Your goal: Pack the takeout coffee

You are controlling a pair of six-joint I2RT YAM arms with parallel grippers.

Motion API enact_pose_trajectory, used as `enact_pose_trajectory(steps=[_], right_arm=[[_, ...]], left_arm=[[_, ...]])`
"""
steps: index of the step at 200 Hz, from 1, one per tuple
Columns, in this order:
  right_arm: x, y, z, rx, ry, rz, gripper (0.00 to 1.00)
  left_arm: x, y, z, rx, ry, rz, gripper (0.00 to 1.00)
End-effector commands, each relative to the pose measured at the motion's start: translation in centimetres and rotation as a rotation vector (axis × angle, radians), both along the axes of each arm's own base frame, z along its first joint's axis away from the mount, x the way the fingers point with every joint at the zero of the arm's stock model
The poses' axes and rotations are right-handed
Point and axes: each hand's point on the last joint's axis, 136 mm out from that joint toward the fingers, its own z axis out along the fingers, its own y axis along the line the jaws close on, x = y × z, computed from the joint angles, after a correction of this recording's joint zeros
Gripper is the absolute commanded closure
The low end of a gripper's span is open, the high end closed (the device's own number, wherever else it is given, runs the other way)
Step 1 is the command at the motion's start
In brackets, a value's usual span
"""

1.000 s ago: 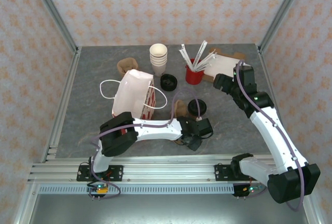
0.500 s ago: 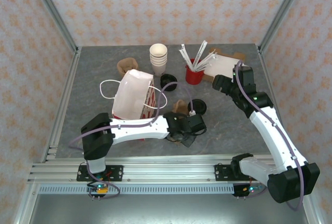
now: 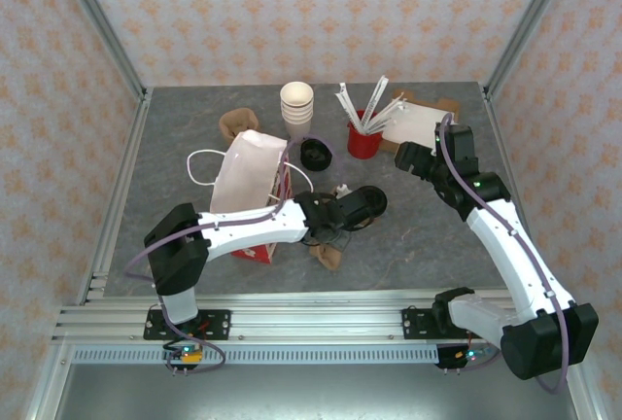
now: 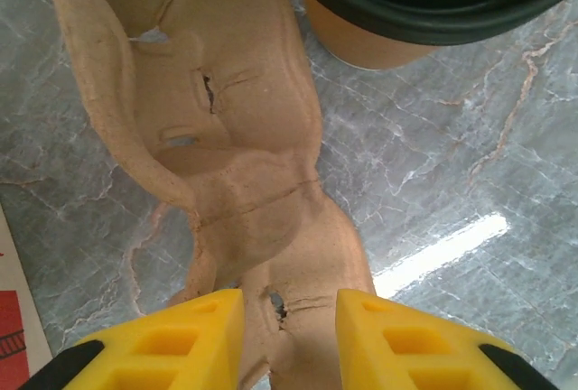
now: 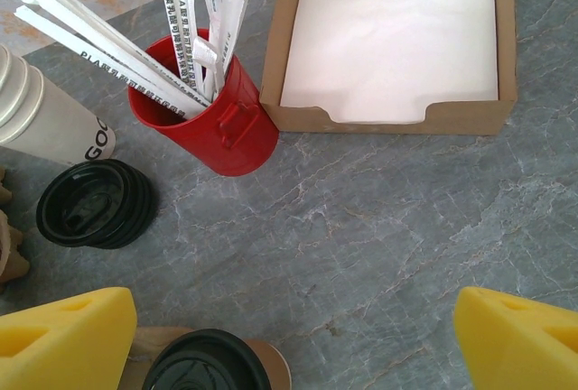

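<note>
The takeout coffee [image 3: 369, 201], a tan cup with a black lid, stands upright at mid-table; its lid [image 5: 203, 365] lies at the bottom of the right wrist view, and the cup [image 4: 433, 2] is at the top right of the left wrist view. My left gripper [image 3: 332, 233] reaches down just near-left of it, its yellow fingers [image 4: 203, 336] part open above a brown pulp cup carrier [image 4: 235, 137]. The red-and-white bag [image 3: 251, 187] stands to the left. My right gripper [image 3: 400, 156] hovers behind and right of the coffee, wide open and holding nothing [image 5: 291, 318].
A stack of lidless cream cups [image 3: 297, 109], loose black lids [image 3: 315, 155], a red cup of wrapped straws [image 3: 364, 138] and a cardboard napkin box [image 3: 420, 123] line the back. A second pulp carrier [image 3: 233, 125] lies back left. Metal frame rails border the table.
My left arm rose and moved back and slightly left, its gripper moving from in front of the coffee to its near-left side. The pulp carrier stayed in place beside the cup. The right arm barely moved.
</note>
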Motion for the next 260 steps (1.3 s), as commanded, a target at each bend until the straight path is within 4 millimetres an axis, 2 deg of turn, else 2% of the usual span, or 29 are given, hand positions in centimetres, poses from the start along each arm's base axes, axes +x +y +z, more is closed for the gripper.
enact_pose_trajectory(steps=[1, 47, 82, 141, 182, 218, 260], right_arm=[[0.1, 0.1, -0.3, 0.005, -0.001, 0.004, 0.09], [0.2, 0.2, -0.3, 0.01, -0.001, 0.008, 0.09], [0.2, 0.2, -0.4, 0.013, 0.001, 0.009, 0.09], [0.3, 0.5, -0.6, 0.017, 0.004, 0.022, 0.09], [0.4, 0.7, -0.8, 0.023, 0.008, 0.031, 0.09], [0.4, 0.7, -1.0, 0.021, 0.012, 0.035, 0.09], [0.4, 0.8, -1.2, 0.024, 0.014, 0.039, 0.09]], left_arm=[[0.5, 2.5, -0.7, 0.093, -0.01, 0.011, 0.67], [1.5, 4.6, -0.7, 0.124, -0.011, 0.041, 0.67], [1.6, 4.2, -0.3, 0.095, -0.003, 0.056, 0.63], [3.5, 5.5, -1.1, 0.027, -0.015, 0.238, 0.53], [4.5, 6.0, -1.7, 0.007, -0.021, 0.308, 0.52], [4.2, 5.8, -2.4, -0.034, 0.018, 0.324, 0.52], [4.3, 6.5, -3.1, -0.03, 0.027, 0.354, 0.52]])
